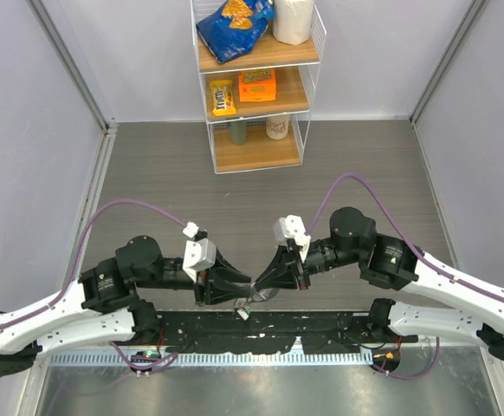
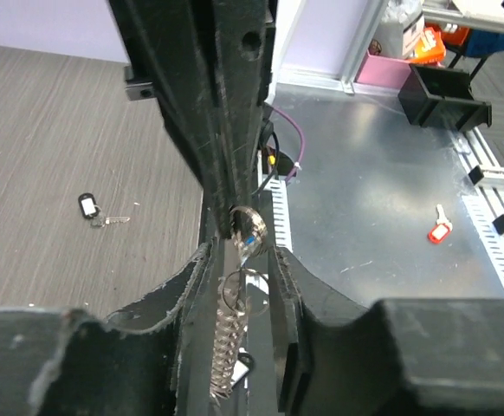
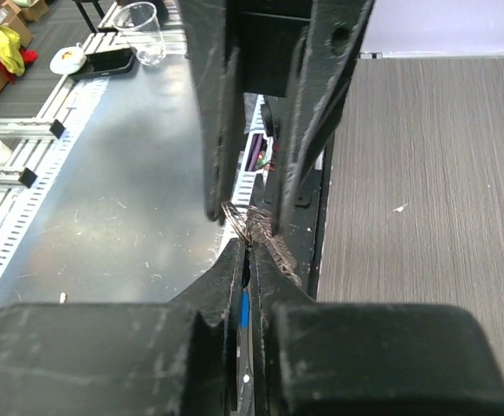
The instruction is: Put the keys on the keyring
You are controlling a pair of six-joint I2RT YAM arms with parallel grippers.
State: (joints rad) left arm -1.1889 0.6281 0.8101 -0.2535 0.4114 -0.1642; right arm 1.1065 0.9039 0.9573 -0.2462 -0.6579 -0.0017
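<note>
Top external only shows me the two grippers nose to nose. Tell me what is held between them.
Observer: Right wrist view: the right gripper is shut on the metal ring of the keyring's coiled chain.
Operator: Now report the left gripper.
Observer: Left wrist view: the left gripper has its fingers slightly apart, with the chain running between them. I cannot tell whether they grip it.
Operator: Find me a key.
Observer: Left wrist view: one black-headed key lies on the wood-grain table, apart from both grippers.

Robot lab (aluminium rails [image 3: 9,165], partition walls [image 1: 27,113])
</note>
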